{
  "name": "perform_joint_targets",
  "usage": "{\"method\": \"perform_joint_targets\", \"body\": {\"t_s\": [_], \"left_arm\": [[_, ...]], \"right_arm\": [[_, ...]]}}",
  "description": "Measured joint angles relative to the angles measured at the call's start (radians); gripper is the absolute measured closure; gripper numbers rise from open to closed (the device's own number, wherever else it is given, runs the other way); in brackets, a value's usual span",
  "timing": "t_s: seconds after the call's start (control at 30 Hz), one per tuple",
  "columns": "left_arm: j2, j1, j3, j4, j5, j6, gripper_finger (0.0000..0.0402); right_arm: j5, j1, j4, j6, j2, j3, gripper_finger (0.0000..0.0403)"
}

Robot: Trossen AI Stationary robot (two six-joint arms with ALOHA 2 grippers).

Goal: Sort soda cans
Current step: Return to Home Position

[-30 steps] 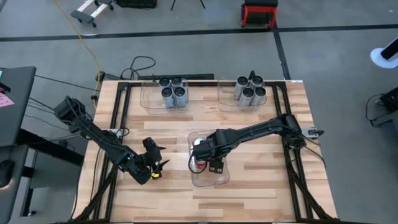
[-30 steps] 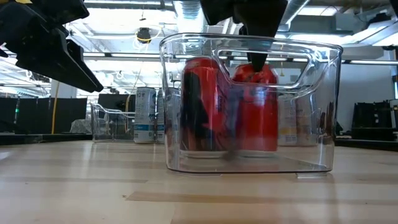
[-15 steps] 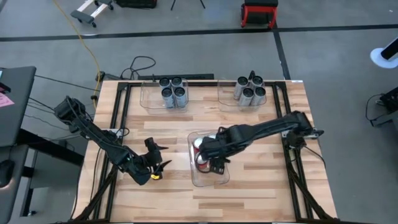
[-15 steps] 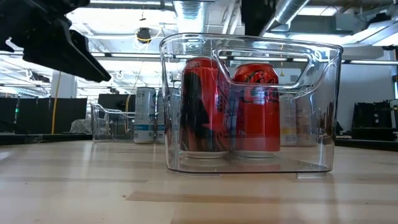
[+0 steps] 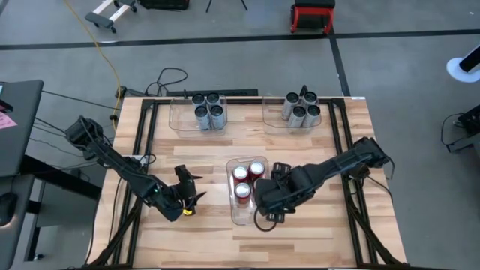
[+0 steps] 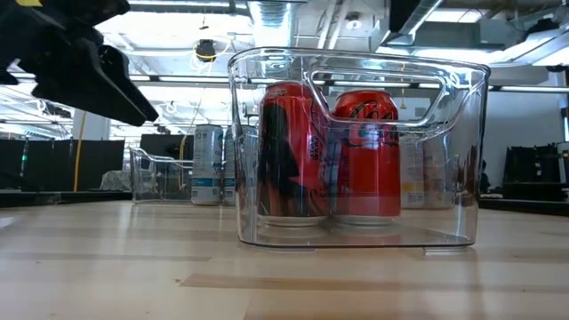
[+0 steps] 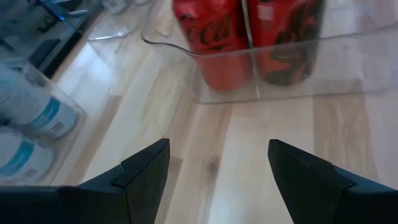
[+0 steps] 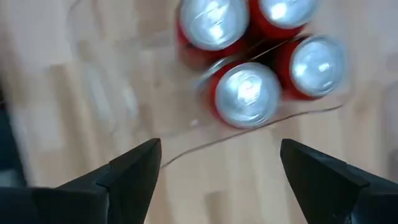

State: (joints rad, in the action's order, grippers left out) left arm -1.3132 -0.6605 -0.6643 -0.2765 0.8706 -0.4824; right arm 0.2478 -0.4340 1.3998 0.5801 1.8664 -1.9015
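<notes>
Several red soda cans stand upright in a clear bin at the table's middle; the low view shows two red cans through the bin's wall. My right gripper is open. It hovers over the bin's near right part, above the red cans, and touches nothing. My left gripper is open too. It waits above the wood left of the bin and faces the cans.
Two more clear bins stand at the far edge. One holds dark and silver cans, the other silver-grey cans. Black frame rails run along both sides of the table. Bare wood lies near and right of the middle bin.
My right gripper has risen out of the middle bin and drawn back toward the table's near right. The red can that stood under it a second ago now stands upright in the bin, beside the others. The left arm has barely moved.
</notes>
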Motion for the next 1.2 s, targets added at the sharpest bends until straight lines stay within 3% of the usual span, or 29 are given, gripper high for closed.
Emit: {"method": "perform_joint_targets", "body": {"t_s": [0.17, 0.3, 0.5, 0.6, 0.8, 0.93, 1.1, 1.2], "left_arm": [[0.000, 0.022, -0.012, 0.004, 0.014, -0.106, 0.0134], [0.000, 0.024, -0.036, 0.000, -0.046, -0.037, 0.0134], [0.000, 0.041, -0.082, -0.023, -0.053, -0.019, 0.0134], [0.000, 0.045, -0.118, -0.072, -0.015, -0.007, 0.0139], [0.061, 0.023, -0.161, -0.184, 0.077, -0.012, 0.0179], [0.133, -0.035, -0.151, -0.223, 0.134, -0.028, 0.0222], [0.182, -0.162, -0.150, -0.295, 0.352, -0.020, 0.0279], [0.216, -0.183, -0.150, -0.345, 0.353, -0.017, 0.0305]], "right_arm": [[0.059, -0.034, -0.022, -0.056, 0.000, 0.023, 0.0070], [0.097, -0.036, -0.017, -0.073, 0.000, 0.023, 0.0074], [0.397, -0.012, 0.025, 0.042, -0.002, 0.023, 0.0084], [0.436, -0.016, 0.039, 0.070, -0.003, 0.023, 0.0104], [0.475, -0.057, 0.047, 0.119, -0.004, 0.023, 0.0181], [0.625, -0.121, 0.067, 0.149, -0.004, 0.022, 0.0267], [0.830, -0.190, 0.173, 0.316, -0.004, 0.025, 0.0381], [0.909, -0.219, 0.172, 0.278, -0.021, 0.047, 0.0392]]}}
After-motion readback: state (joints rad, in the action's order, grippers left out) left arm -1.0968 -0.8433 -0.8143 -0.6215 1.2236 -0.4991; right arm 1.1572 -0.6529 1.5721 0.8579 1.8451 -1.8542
